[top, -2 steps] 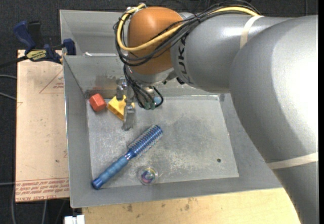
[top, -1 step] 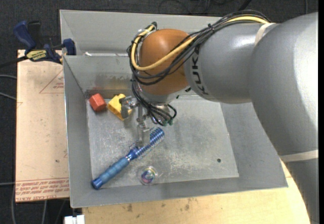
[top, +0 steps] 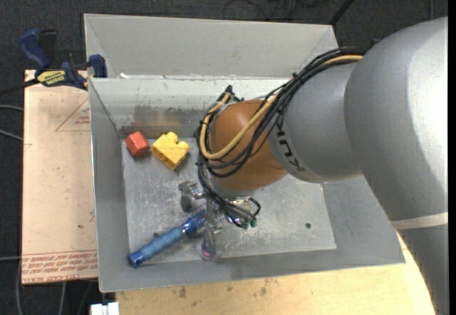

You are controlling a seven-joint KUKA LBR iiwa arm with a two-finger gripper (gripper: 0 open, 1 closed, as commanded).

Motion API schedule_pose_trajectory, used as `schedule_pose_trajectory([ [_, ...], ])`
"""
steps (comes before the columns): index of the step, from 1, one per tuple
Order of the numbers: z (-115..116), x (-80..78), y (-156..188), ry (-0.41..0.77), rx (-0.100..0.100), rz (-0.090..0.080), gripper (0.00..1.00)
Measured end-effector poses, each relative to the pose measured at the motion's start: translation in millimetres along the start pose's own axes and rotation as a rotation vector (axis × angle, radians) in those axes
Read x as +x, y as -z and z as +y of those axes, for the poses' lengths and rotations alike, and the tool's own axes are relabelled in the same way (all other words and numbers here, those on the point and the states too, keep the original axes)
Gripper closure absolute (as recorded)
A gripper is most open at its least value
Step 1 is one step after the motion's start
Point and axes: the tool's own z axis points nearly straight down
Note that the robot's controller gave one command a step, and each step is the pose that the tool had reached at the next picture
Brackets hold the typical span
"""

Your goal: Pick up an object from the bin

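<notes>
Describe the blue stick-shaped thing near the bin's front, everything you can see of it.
The blue stick is slim, seemingly plastic, with a darker rounded tip at its lower left end. It lies flat on the bin floor, slanting up toward the right, where its other end runs under the gripper. Whether the gripper touches it I cannot tell.

Bright, even light; soft, faint shadows

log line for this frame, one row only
gripper: over right end of blue pen-like tool | tool lies flat, bin front | red block, yellow block: back left
</notes>
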Motion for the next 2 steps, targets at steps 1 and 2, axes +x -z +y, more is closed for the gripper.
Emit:
schedule_pose_trajectory([
  [1, 0.1, -0.9, -0.7, -0.002, -0.001, 0.001, 1.0],
  [2, -7.0, 9.7, 134.5, -0.025, 0.0, -0.008, 1.0],
])
